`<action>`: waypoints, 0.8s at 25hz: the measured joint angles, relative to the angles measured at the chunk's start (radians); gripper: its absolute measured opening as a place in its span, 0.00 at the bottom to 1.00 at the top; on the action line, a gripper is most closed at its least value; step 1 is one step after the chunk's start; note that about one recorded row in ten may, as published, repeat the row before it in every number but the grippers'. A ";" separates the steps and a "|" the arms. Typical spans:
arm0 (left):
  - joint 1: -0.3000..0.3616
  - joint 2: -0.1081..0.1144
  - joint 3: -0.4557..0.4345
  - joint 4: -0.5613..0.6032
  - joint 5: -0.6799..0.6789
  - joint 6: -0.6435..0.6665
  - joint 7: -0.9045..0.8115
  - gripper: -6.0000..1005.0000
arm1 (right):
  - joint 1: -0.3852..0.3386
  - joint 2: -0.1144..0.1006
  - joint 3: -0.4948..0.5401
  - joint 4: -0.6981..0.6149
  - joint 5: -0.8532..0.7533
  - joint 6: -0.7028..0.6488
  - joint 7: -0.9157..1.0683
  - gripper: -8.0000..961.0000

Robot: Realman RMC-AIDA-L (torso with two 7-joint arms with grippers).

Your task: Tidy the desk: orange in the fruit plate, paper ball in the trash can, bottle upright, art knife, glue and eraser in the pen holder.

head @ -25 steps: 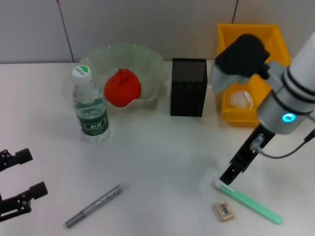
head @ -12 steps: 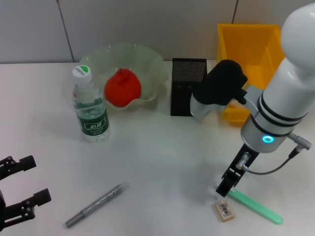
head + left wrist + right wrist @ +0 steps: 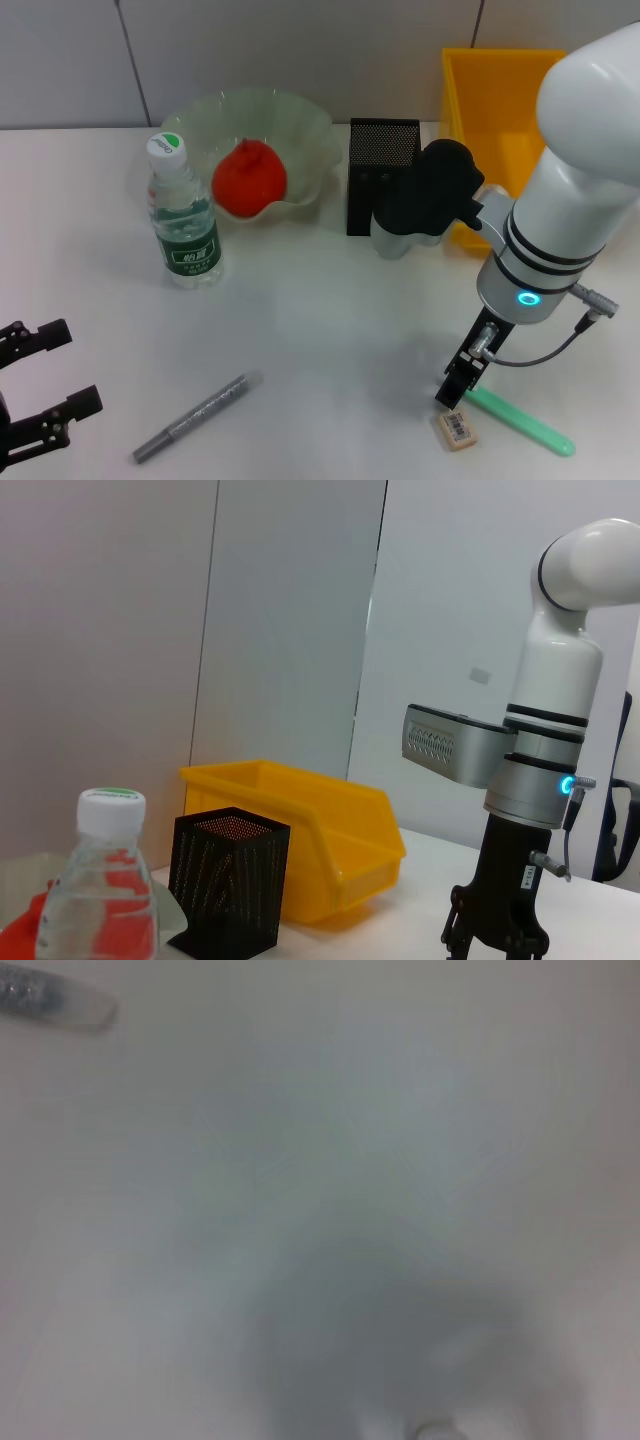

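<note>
A plain white surface (image 3: 320,300) spreads out in front of a pale grey panelled wall (image 3: 300,50).

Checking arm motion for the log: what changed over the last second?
The right gripper came down, now at the near end of the green glue stick, beside the eraser. The left gripper sank slightly lower. Bottle, orange, pen holder and grey art knife stayed put.

Even, bright overhead light; soft faint shadows on the white desk (image 3: 330,310), darkest under the right arm (image 3: 560,230). Head and left wrist views sharp. Right wrist view heavily defocused, a grey shadow smear and the art knife's end at top left.
</note>
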 joint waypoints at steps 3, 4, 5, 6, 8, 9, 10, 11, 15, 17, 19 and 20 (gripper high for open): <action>0.003 0.000 0.000 0.000 0.000 0.000 0.000 0.81 | 0.002 0.000 0.000 0.002 0.000 0.000 0.005 0.73; 0.005 0.000 -0.001 0.000 0.000 0.000 0.000 0.81 | 0.002 0.000 -0.004 0.004 0.000 0.000 0.005 0.73; 0.005 0.000 -0.001 0.000 0.000 0.000 0.000 0.81 | 0.002 0.000 -0.009 0.005 0.000 0.000 0.006 0.73; 0.005 0.000 -0.003 0.000 0.000 0.000 0.000 0.81 | 0.002 0.000 -0.014 0.005 0.000 0.000 0.006 0.73; 0.005 0.000 -0.007 0.000 0.000 0.000 -0.002 0.81 | 0.003 0.000 -0.024 0.006 0.000 0.000 0.010 0.73; 0.006 0.000 -0.008 0.000 0.000 0.000 -0.003 0.81 | 0.004 0.000 -0.025 0.006 0.000 -0.001 0.012 0.73; 0.005 0.000 -0.008 0.000 0.000 0.000 -0.004 0.81 | 0.004 0.000 -0.025 0.006 0.000 -0.001 0.012 0.68; 0.005 0.000 -0.008 0.000 0.000 0.000 -0.004 0.81 | 0.004 0.000 -0.026 0.006 0.000 -0.002 0.012 0.64; 0.004 0.001 -0.008 0.000 0.000 0.000 -0.006 0.81 | 0.004 0.000 -0.026 0.007 0.000 -0.006 0.012 0.48; 0.004 0.001 -0.008 0.000 0.000 0.000 -0.007 0.81 | 0.004 0.000 -0.026 0.007 0.000 -0.007 0.012 0.39; 0.004 0.001 -0.008 0.000 0.000 0.000 -0.007 0.81 | 0.004 0.000 -0.026 0.007 0.000 -0.007 0.012 0.31; 0.004 0.001 -0.008 0.000 0.000 0.000 -0.006 0.81 | 0.004 0.000 -0.026 0.006 0.000 -0.008 0.012 0.26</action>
